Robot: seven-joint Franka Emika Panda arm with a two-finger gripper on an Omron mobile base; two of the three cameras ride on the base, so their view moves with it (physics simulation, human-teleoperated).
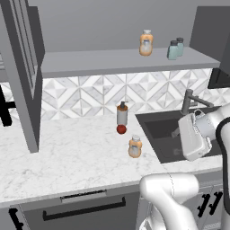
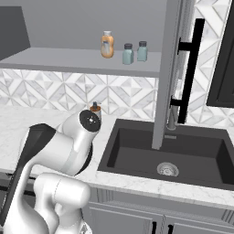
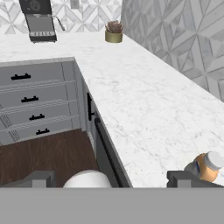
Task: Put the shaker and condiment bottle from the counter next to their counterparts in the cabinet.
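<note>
Orange, pale-labelled condiment bottle (image 1: 134, 147) stands on the counter (image 1: 67, 152); claw (image 3: 111, 179) apparently wide open, empty.

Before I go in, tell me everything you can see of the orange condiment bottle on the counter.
The condiment bottle is small and squat, orange, plastic-looking, with a pale label and a light cap. It stands upright on the white marble counter, near the front edge, left of the dark sink and in front of the grey pump dispenser. Nothing touches it but the counter. In the hand view it sits by one fingertip.
</note>
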